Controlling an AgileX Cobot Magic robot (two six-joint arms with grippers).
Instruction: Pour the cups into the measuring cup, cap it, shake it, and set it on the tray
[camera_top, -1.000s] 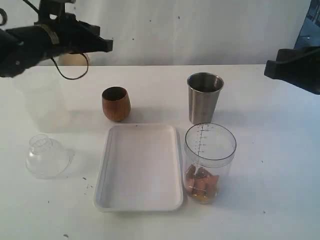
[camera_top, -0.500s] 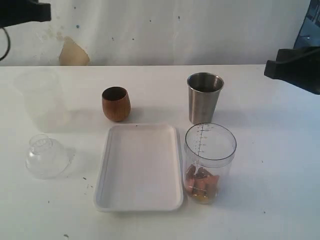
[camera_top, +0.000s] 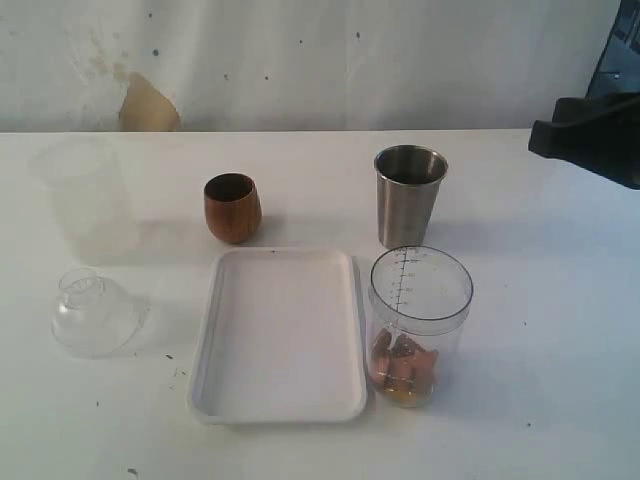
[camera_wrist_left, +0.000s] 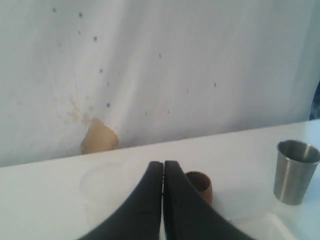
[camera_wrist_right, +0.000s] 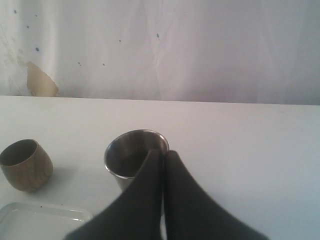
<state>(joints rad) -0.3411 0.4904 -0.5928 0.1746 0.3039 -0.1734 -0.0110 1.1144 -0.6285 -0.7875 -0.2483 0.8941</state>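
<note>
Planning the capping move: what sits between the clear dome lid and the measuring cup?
The white tray lies between the dome lid and the measuring cup, seen in the exterior view.

left end effector (camera_wrist_left: 163, 164) withdrawn from exterior view, wall stain (camera_top: 148, 106) uncovered

Bright even light; soft shadows; left wrist view blurry.

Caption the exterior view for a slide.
White tray at centre; uncapped measuring cup holding orange pieces beside it; wooden cup and steel tumbler behind; dome lid and frosted cup opposite.
</note>
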